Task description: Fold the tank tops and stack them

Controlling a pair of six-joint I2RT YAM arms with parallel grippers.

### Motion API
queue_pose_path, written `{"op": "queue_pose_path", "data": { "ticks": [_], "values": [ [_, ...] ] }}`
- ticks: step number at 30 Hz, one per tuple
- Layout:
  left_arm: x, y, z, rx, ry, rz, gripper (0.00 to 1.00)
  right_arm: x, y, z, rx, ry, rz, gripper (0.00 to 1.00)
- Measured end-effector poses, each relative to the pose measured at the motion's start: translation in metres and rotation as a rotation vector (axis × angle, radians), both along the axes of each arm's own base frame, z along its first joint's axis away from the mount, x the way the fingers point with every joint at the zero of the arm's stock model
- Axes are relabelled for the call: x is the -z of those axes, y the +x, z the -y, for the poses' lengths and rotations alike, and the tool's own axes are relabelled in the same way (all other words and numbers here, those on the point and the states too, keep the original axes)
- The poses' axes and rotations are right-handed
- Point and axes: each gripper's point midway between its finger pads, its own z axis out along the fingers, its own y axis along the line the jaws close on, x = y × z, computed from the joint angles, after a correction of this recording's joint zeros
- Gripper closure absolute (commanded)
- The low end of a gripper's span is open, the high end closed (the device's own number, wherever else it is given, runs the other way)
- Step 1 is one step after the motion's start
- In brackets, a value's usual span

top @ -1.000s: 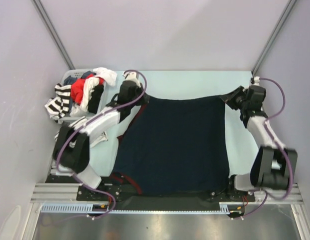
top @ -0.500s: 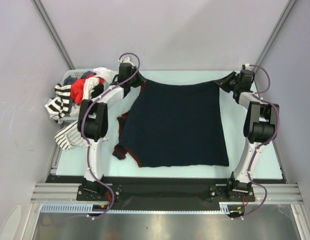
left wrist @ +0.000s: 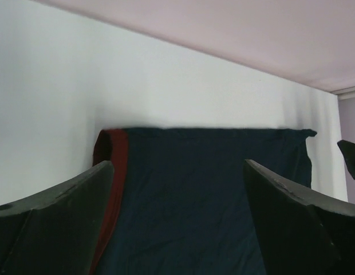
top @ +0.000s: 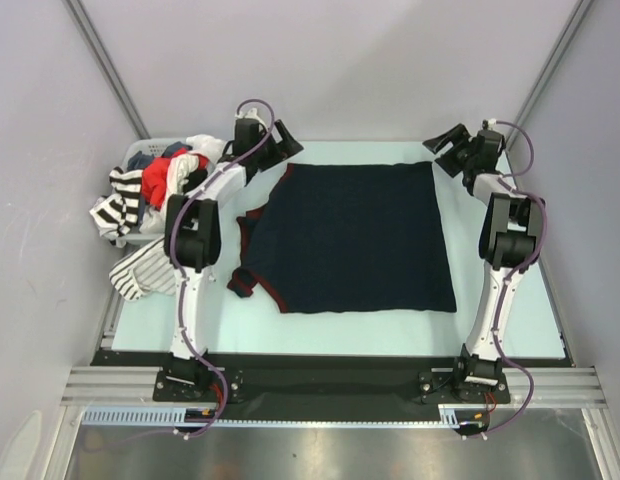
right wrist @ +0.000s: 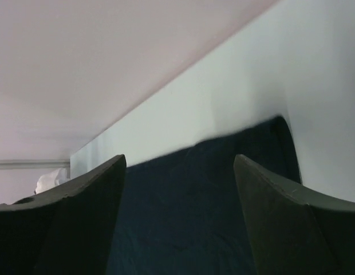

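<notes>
The dark navy tank top lies spread flat in the middle of the table, maroon trim along its left side. My left gripper hovers open just beyond its far left corner. My right gripper stands open beyond the far right corner. The left wrist view shows navy cloth and maroon trim below the spread jaws of the left gripper, nothing held. In the right wrist view the navy cloth lies under the open right gripper. A white striped tank top lies crumpled at the table's left edge.
A pale basket heaped with red, white and striped clothes stands at the far left corner. Both arms stretch along the table's sides to its far edge, with walls close behind and on either side.
Both arms carried the navy top away from the near edge and stretched it out. Both grippers have now opened and let go of its far corners, which have dropped flat.
</notes>
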Motion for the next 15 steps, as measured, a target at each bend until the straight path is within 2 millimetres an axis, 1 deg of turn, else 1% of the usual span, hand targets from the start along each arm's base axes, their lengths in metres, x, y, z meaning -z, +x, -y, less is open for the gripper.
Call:
{"op": "queue_pose_path", "data": {
  "ticks": [2, 4, 6, 7, 8, 9, 10, 11, 12, 13, 15],
  "values": [
    [-0.005, -0.017, -0.008, -0.008, 0.027, -0.02, 0.0, 0.005, -0.017, -0.003, -0.003, 0.005, -0.034, 0.25],
    [-0.018, -0.038, -0.014, -0.012, 0.046, -0.029, 0.0, 0.006, -0.04, -0.006, -0.005, 0.004, -0.065, 0.3],
    [-0.043, -0.058, -0.021, -0.019, 0.058, -0.01, 0.0, 0.002, -0.068, -0.01, -0.009, -0.003, -0.087, 0.49],
    [-0.06, -0.069, -0.025, -0.023, 0.064, 0.01, 0.0, -0.001, -0.081, -0.012, -0.013, -0.009, -0.095, 0.54],
    [-0.078, -0.079, -0.029, -0.029, 0.065, 0.036, 0.0, -0.006, -0.095, -0.014, -0.015, -0.014, -0.099, 0.56],
    [-0.092, -0.086, -0.032, -0.036, 0.07, 0.059, 0.0, -0.014, -0.107, -0.015, -0.015, -0.022, -0.095, 0.57],
    [-0.11, -0.096, -0.036, -0.045, 0.075, 0.092, 0.0, -0.02, -0.118, -0.016, -0.014, -0.033, -0.091, 0.57],
    [-0.124, -0.105, -0.041, -0.056, 0.084, 0.114, 0.03, -0.024, -0.13, -0.017, -0.016, -0.043, -0.091, 0.58],
    [-0.133, -0.111, -0.045, -0.065, 0.094, 0.129, 0.05, -0.03, -0.145, -0.018, -0.011, -0.058, -0.088, 0.58],
    [-0.143, -0.118, -0.049, -0.077, 0.105, 0.142, 0.06, -0.032, -0.158, -0.018, -0.008, -0.072, -0.09, 0.58],
    [-0.151, -0.127, -0.058, -0.101, 0.133, 0.143, 0.1, -0.036, -0.184, -0.019, 0.002, -0.092, -0.096, 0.6]
  ]
}}
